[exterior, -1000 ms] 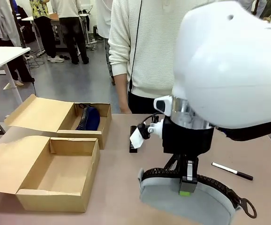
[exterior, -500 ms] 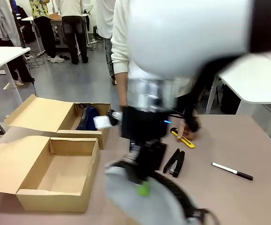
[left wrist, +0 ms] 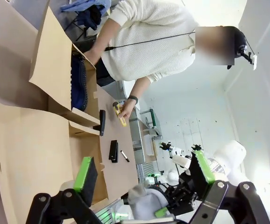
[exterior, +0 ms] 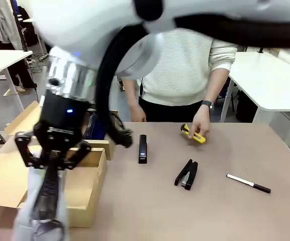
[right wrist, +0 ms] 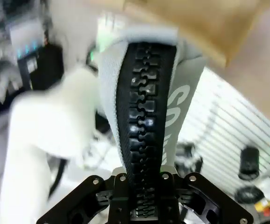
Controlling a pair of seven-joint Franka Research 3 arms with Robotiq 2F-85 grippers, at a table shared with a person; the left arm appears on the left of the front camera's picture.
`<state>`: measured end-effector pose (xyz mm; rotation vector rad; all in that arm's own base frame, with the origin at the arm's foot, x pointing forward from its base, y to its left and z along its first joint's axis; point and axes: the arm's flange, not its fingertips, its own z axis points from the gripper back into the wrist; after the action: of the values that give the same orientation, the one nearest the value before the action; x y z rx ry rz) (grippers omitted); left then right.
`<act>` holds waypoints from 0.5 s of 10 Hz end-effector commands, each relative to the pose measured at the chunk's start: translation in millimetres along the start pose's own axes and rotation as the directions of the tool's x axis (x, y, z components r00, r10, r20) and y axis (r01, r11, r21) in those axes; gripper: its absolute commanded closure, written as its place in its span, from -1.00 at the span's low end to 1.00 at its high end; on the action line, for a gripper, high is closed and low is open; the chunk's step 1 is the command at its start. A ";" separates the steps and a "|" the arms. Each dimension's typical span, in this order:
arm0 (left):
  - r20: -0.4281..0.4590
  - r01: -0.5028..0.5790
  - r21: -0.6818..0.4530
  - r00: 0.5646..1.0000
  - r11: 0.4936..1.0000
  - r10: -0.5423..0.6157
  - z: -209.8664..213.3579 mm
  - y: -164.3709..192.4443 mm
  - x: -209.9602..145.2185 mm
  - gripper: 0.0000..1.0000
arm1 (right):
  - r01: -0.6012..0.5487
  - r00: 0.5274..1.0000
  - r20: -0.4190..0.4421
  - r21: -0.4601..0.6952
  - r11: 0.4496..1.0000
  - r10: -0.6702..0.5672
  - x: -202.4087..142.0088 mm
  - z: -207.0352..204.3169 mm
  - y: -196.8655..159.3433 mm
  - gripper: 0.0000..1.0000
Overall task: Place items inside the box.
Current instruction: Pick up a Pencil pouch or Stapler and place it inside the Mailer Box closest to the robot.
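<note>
My right gripper [exterior: 50, 168] has reached across to the left and is shut on the light grey pencil pouch [exterior: 40, 206]. The pouch hangs by its black zipper over the front edge of the larger cardboard box [exterior: 85, 188]. In the right wrist view the pouch [right wrist: 144, 102] rises straight from the shut gripper [right wrist: 144, 184], with the box [right wrist: 195, 21] beyond it. The black stapler [exterior: 186, 174] lies on the table right of centre. In the left wrist view, my left gripper [left wrist: 143, 170] is open and holds nothing, off to the side of the boxes, with the stapler [left wrist: 113, 151] farther off.
The narrower box [exterior: 99, 131] behind holds a dark blue item. A person's hand [exterior: 201, 123] holds the yellow utility knife [exterior: 192, 134]. A small black object [exterior: 143, 148] lies mid-table, and the pen [exterior: 249, 183] lies at the right.
My right arm has swung from the table's front right to the left, carrying the pouch off the table and over the larger box. The person's hand has reached the yellow knife.
</note>
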<state>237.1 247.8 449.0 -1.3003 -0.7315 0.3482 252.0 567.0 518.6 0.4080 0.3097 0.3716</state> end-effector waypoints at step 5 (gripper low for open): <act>0.010 0.017 -0.019 1.000 1.000 -0.016 -0.6 -1.0 -0.7 -1.00 | 0.073 0.982 0.176 -0.057 0.996 -0.062 31.9 -27.5 8.9 0.82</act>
<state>237.1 247.9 449.0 -1.3002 -0.7316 0.3483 263.7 594.6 495.6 0.3683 0.1704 0.2885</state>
